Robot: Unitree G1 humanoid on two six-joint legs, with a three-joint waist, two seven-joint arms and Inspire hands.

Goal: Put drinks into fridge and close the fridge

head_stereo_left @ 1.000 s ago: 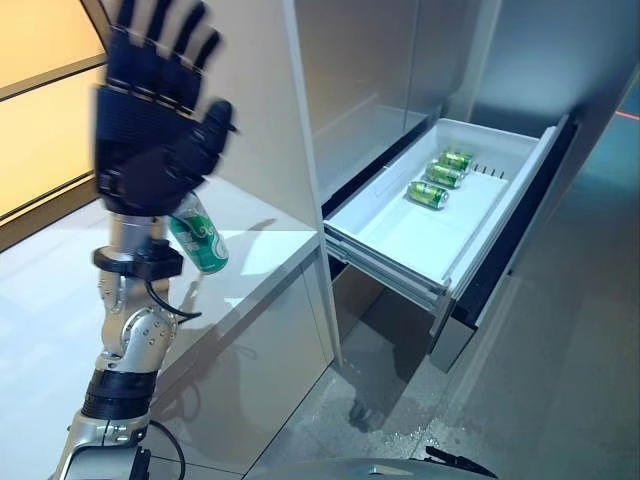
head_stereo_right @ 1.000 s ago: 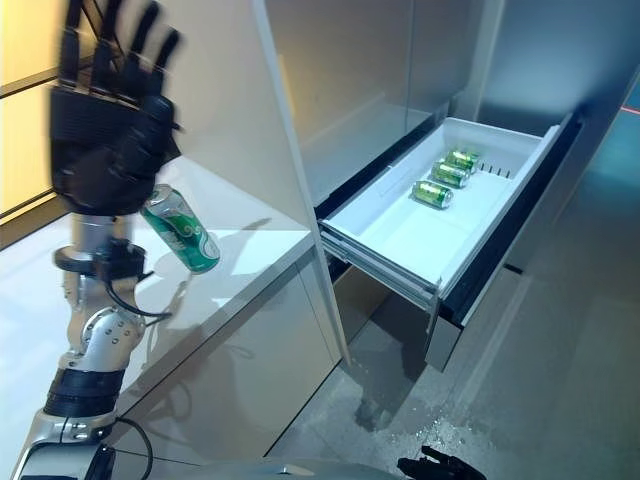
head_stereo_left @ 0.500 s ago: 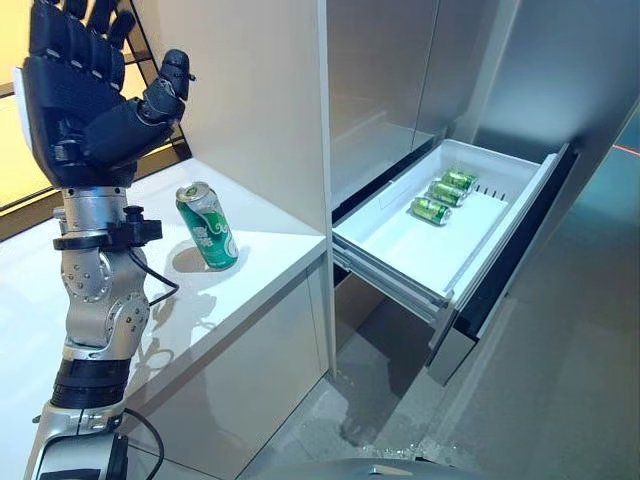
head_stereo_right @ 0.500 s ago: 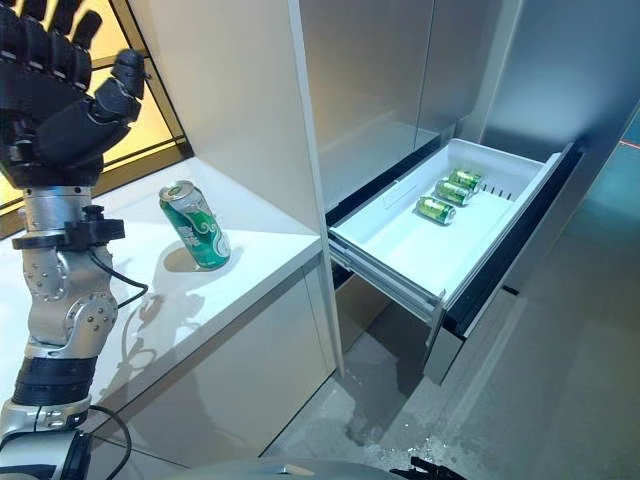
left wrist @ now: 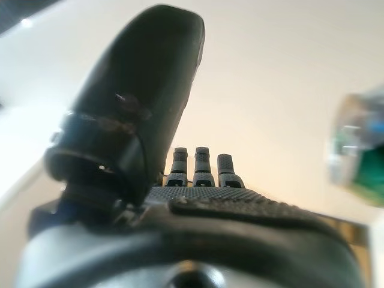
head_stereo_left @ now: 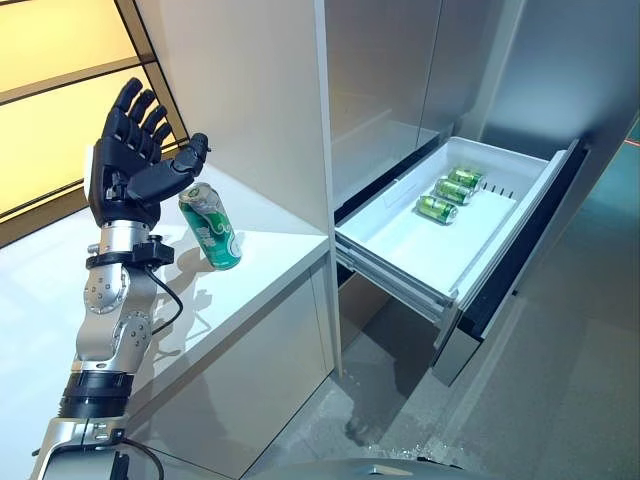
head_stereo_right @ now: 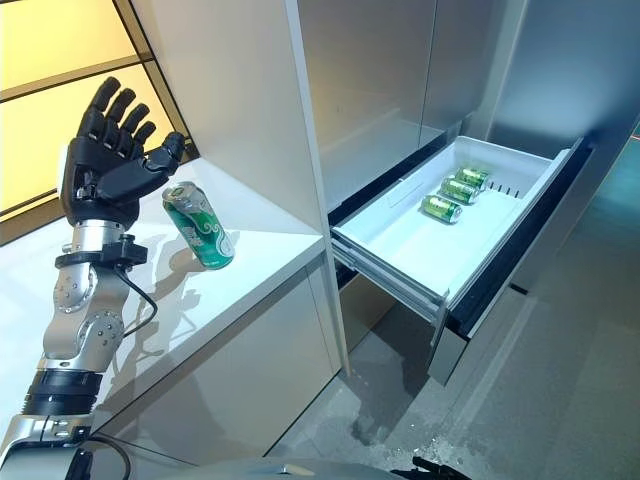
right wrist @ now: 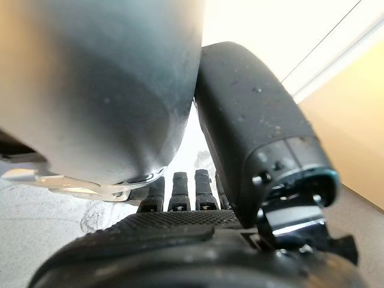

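The left hand (head_stereo_left: 128, 165) is raised above the white counter (head_stereo_left: 250, 265), fingers straight and spread, thumb apart, holding nothing. A green can (head_stereo_left: 211, 227) stands tilted on the counter just beside the hand, at about 4 o'clock from the palm. At 3 o'clock from the counter the fridge drawer (head_stereo_left: 400, 235) is pulled open, with three green cans (head_stereo_left: 450, 193) lying in a row at its far end. The right hand (right wrist: 180, 240) shows only in its wrist view and, in small part, at the bottom edge of the right eye view; whether its fingers are apart or together cannot be told.
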